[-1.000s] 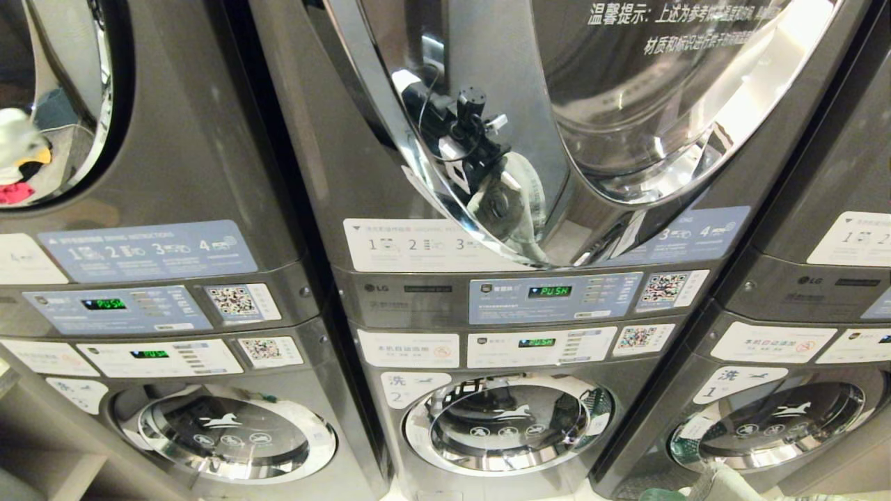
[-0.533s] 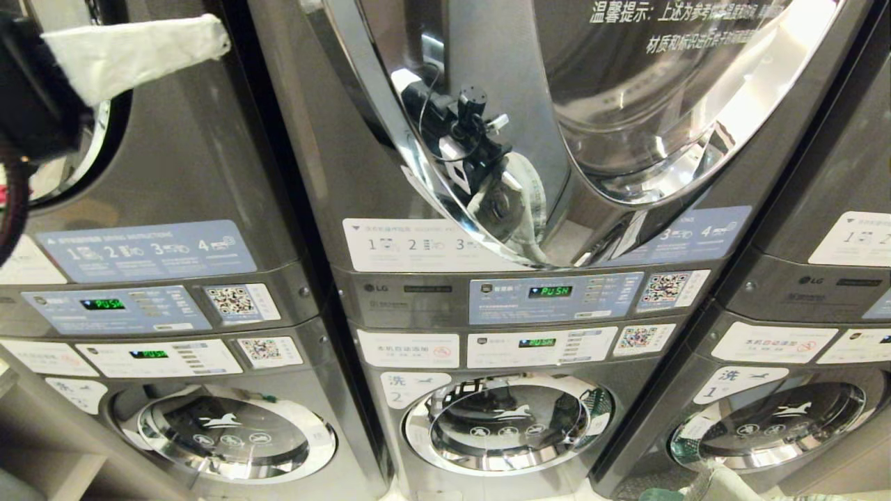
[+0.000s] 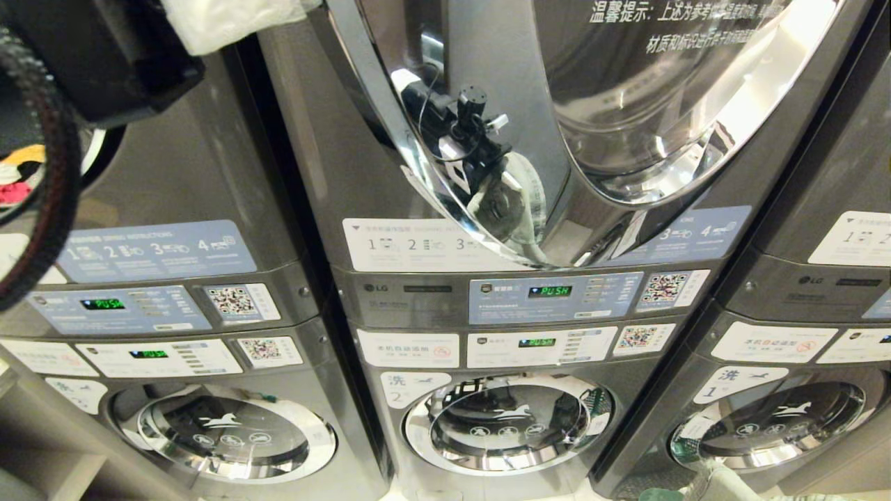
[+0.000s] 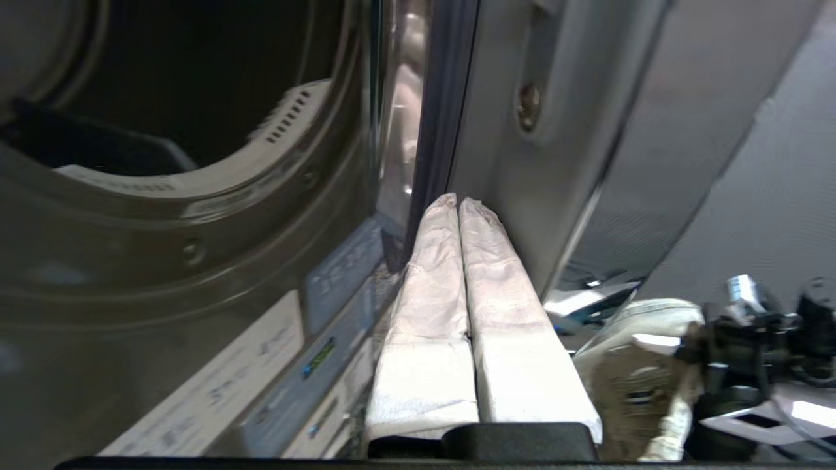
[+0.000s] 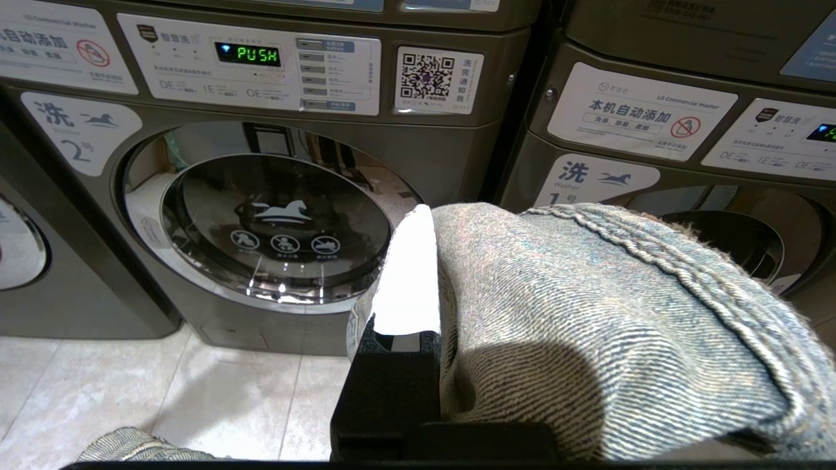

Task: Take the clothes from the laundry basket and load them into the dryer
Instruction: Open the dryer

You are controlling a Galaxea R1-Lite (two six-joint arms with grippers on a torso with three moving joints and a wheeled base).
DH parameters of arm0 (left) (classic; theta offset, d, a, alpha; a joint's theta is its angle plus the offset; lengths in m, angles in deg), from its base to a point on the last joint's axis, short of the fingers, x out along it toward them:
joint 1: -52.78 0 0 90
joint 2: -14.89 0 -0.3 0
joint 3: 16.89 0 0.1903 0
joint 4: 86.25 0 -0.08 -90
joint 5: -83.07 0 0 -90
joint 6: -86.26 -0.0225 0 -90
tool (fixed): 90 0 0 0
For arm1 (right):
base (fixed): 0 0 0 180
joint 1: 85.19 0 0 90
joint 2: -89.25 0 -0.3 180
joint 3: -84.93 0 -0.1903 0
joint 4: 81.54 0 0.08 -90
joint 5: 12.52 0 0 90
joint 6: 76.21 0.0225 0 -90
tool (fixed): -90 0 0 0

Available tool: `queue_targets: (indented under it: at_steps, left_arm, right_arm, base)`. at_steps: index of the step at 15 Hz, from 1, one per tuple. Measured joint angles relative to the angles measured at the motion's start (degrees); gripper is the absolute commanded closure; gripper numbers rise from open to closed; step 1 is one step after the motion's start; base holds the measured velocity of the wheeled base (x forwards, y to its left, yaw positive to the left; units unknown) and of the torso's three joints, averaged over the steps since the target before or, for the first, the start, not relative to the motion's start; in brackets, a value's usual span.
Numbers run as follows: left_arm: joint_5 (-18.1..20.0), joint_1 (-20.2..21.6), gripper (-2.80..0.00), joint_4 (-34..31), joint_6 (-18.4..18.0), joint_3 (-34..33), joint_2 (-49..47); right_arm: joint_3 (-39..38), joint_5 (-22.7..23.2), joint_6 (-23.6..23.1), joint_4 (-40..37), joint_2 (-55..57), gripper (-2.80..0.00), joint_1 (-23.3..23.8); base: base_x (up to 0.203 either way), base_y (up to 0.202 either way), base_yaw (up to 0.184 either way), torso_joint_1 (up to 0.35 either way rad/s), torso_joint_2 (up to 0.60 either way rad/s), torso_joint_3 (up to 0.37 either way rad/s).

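While the open dryer door fills my twelve o'clock, my left gripper sits fully closed and empty at its free edge. My right gripper hangs low, clamped on denim jeans.

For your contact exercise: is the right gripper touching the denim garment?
Touching. The right wrist view shows the denim garment draped over and pinched by the right gripper.

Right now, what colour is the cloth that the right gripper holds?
Faded blue denim, seen best in the right wrist view.
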Motion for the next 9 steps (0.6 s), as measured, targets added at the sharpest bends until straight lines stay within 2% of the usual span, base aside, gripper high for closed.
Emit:
queue_targets:
  at_steps: [9]
  left_arm:
    - [-4.20, -14.19, 0.00, -0.35, -0.41, 1.32, -0.22]
  right_arm:
    - [0.05, 0.06, 0.16, -0.04, 0.00, 0.00, 0.00]
  base:
    - [0.000, 0.000, 0.000, 0.000, 0.00, 0.000]
